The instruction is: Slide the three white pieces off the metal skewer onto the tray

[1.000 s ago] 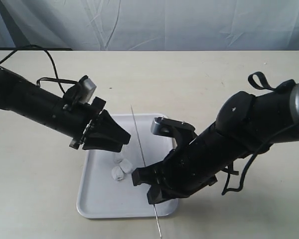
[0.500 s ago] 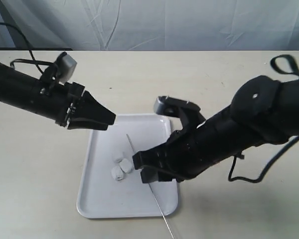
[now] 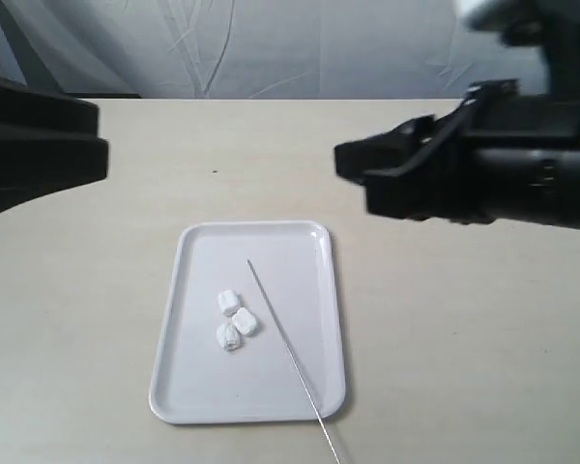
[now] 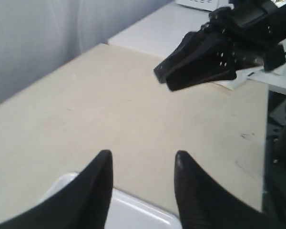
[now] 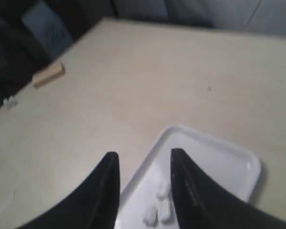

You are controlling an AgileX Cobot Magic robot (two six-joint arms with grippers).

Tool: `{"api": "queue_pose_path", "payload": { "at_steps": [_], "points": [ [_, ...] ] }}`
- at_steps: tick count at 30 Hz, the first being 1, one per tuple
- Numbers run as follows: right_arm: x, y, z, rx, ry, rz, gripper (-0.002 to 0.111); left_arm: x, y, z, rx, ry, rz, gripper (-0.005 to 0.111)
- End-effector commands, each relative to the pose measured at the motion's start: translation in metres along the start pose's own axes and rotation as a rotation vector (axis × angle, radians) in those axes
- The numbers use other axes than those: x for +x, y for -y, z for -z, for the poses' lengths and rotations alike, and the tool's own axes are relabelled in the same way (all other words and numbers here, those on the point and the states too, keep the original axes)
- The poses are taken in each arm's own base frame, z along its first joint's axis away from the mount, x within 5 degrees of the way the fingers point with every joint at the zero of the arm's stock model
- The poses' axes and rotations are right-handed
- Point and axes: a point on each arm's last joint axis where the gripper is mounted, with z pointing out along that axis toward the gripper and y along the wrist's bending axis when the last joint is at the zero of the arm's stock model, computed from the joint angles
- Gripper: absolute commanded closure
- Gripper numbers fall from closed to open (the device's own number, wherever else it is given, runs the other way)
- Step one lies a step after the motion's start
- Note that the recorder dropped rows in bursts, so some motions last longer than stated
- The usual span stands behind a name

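Pale grey-blue curtain (image 3: 319, 48) hangs in folds behind a plain beige table (image 3: 445, 329), matte and faintly speckled. In the right wrist view a small tan block (image 5: 47, 75) lies on the table well away from the tray, too blurred to tell what it is.

A glossy white tray (image 3: 188, 387), rectangular with rounded corners and a low rim, lies flat near the middle of the table. On it the three white pieces (image 3: 234, 321) sit in a tight cluster, soft-looking and roughly cylindrical. The lower two seem to touch, with the third just beside them.

The metal skewer (image 3: 290, 353), a very thin grey rod, lies bare and slanted across the tray, to the right of the cluster and apart from it. One end rests on the tray floor. The other passes over the tray's near right corner onto the table.

The left gripper (image 4: 143, 155) hangs above the table by a corner of the tray, its two black fingers spread apart with nothing between them. The right gripper (image 5: 144, 153) is raised over the tray's edge, its fingers likewise parted and empty, with the cluster visible below them.
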Motion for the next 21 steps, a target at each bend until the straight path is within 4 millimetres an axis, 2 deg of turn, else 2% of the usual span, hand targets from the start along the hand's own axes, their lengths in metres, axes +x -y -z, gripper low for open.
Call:
{"api": "queue_pose_path", "payload": {
  "at_steps": [1, 5, 10, 15, 21],
  "points": [
    [0.012, 0.006, 0.055, 0.056, 0.297, 0.020, 0.073, 0.006, 0.046, 0.029, -0.228, 0.071, -0.135, 0.066],
    [0.039, 0.013, 0.091, 0.055, 0.455, -0.018, 0.073, 0.012, 0.078, 0.047, -0.412, 0.196, -0.196, 0.066],
    [0.072, 0.014, 0.108, -0.007, 0.466, -0.031, 0.073, 0.037, 0.090, 0.061, -0.604, 0.358, -0.084, 0.066],
    [0.100, 0.020, 0.108, -0.022, 0.446, -0.034, 0.073, 0.074, 0.091, 0.056, -0.629, 0.360, 0.046, 0.066],
    [0.129, 0.028, 0.097, -0.017, 0.358, -0.032, 0.073, 0.098, 0.078, 0.048, -0.637, 0.395, 0.184, 0.066]
  ]
}}
